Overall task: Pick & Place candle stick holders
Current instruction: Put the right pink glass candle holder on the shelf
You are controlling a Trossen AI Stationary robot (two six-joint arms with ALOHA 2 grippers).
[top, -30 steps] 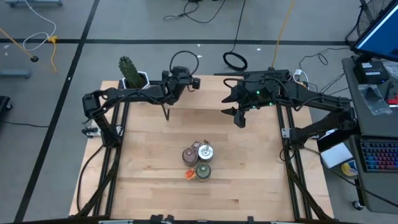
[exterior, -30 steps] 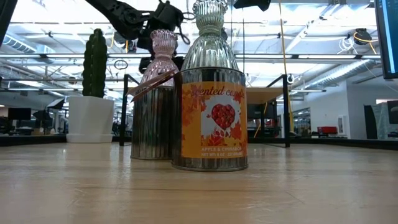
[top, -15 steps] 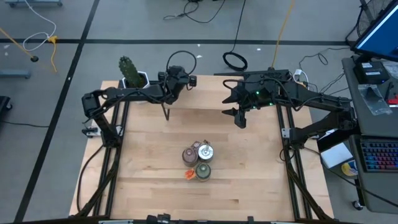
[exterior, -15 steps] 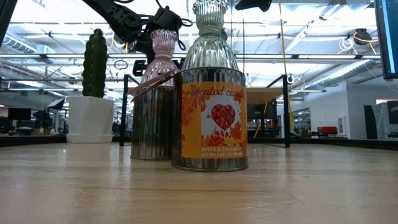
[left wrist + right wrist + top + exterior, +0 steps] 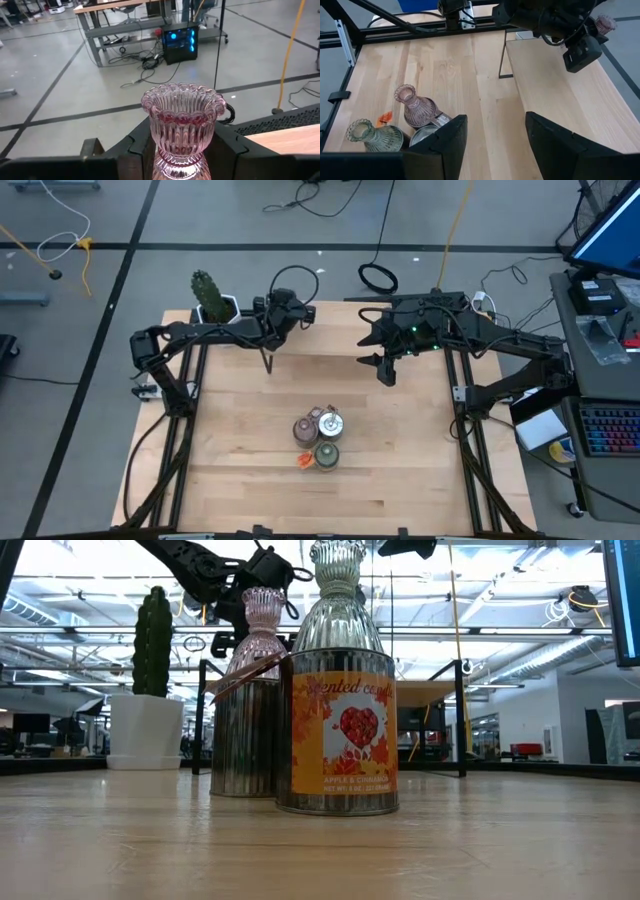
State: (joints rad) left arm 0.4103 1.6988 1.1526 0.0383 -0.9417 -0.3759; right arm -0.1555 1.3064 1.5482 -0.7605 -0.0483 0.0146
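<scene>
My left gripper (image 5: 288, 304) is above the far side of the table, shut on a pink ribbed glass candle holder (image 5: 182, 120), which also shows in the right wrist view (image 5: 606, 21). My right gripper (image 5: 385, 370) hangs open and empty over the far right part of the table. Near the table's middle stands a cluster: a pink glass holder (image 5: 412, 107), a greenish glass holder (image 5: 370, 135), a silvery glass holder (image 5: 338, 600) and tin cans (image 5: 337, 730). The cluster also shows in the high view (image 5: 318, 440). My left gripper pinches the pink holder's narrow lower part (image 5: 175, 162) between its two fingers (image 5: 137, 150), one on each side. The holder's frilled cup end (image 5: 182, 100) points forward past the fingertips. The holder is lifted clear of the table.
A white pot with a green cactus (image 5: 210, 295) stands at the far left corner and shows in the low view (image 5: 150, 700). A raised wooden shelf (image 5: 560, 90) runs along the far side on thin black legs (image 5: 268, 363). Bare wood lies around the cluster.
My left gripper has shifted a little toward the table's left edge with the pink holder still in its fingers. The cluster has not moved.
</scene>
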